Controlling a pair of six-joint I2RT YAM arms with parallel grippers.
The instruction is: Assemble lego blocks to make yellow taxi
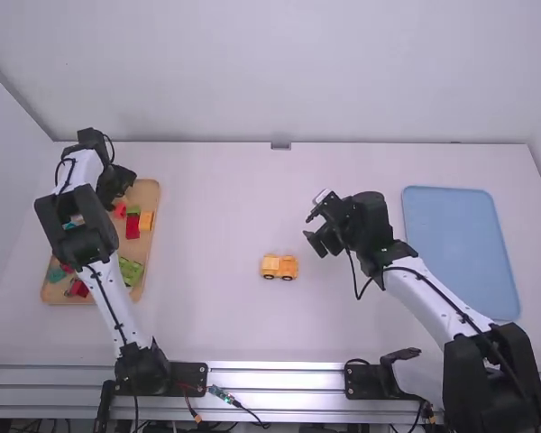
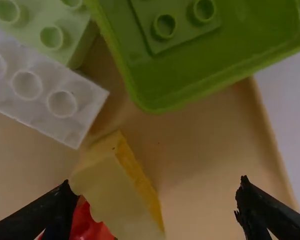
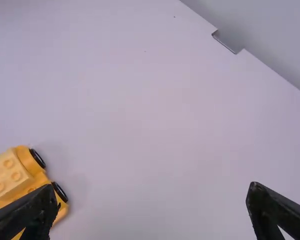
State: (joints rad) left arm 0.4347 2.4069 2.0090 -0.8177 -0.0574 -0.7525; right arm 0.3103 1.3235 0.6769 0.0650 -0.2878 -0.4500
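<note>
White tabletop is supporting the toy car near the wide-spread right gripper, while the left gripper is hovering wide over a yellow block, seemingly to grasp it.

The toy car was yellow-orange, its wheels black. The wooden tray was tan, the other tray plain blue. One block was white.
</note>
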